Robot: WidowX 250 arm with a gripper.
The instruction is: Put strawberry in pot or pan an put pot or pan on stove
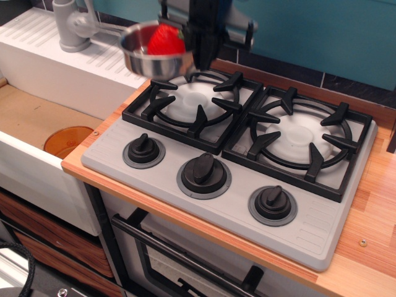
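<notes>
Steel pan [154, 57] aloft above the rear left corner of the stove [229, 164], clear of the black grates, slightly blurred
Strawberry [165, 41] inside the pan, red and glossy, leaning toward the right side of the bowl
Claw [197, 57] pinching the pan's right rim from above, dark arm body rising out of the top edge of the view
Wire loop handle of the pan pointing left, towards the grey faucet [73, 25], exact outline too blurred to tell
Left burner [195, 105] bare, white disc fully exposed under its grate; right burner [303, 139] likewise uncovered
Three black knobs [203, 173] in a row along the front of the grey cooktop
Wooden worktop [371, 229] carrying the stove, showing mostly at the right
White ribbed drainboard [93, 59] to the left, behind and beneath the raised pan
Orange round dish [68, 141] lower down in the sink basin at far left, well apart from the pan
</notes>
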